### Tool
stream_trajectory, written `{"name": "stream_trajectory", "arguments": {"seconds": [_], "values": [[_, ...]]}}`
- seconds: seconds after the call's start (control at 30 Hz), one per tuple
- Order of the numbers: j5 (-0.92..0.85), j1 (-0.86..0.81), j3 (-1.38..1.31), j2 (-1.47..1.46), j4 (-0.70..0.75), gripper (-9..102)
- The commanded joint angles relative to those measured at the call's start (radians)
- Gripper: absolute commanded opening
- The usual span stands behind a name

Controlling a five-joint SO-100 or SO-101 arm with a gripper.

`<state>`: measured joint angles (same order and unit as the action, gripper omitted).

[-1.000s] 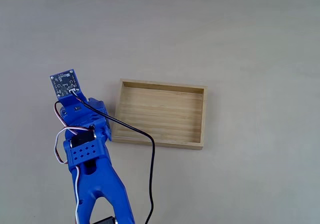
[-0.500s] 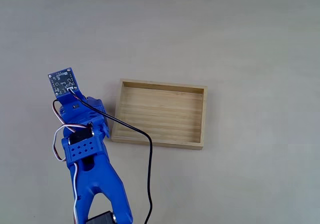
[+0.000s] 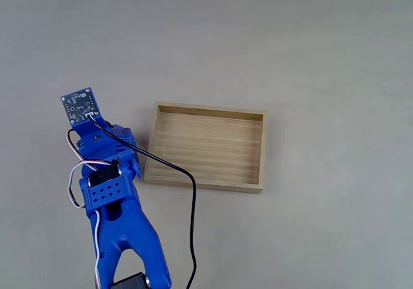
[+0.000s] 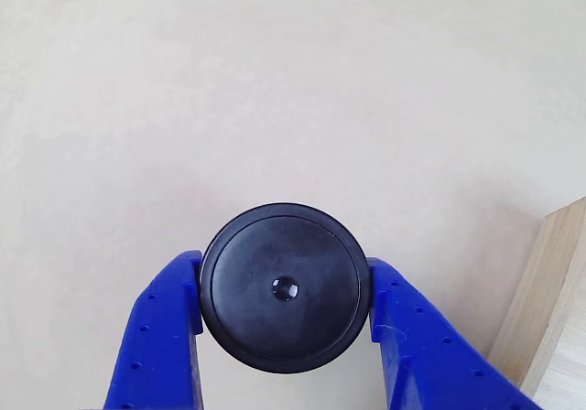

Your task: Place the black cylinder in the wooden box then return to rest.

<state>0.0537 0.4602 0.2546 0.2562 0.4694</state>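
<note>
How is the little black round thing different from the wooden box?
The black cylinder is round and dark, while the wooden box is rectangular and pale wood. In the other view the blue gripper has a finger on each side of the cylinder; the box lies free on the table with nothing inside it. The cylinder has a solid flat top with a tiny dimple; the box is open on top. Both look plain and matte.
</note>
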Motion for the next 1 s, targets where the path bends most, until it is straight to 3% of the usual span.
{"name": "stream_trajectory", "arguments": {"seconds": [0.0,0.5,0.97], "values": [[0.003,0.011,-0.123,-0.025,-0.040,19],[0.000,-0.023,-0.156,-0.204,0.107,16],[0.012,-0.130,0.043,-0.569,0.156,16]]}}
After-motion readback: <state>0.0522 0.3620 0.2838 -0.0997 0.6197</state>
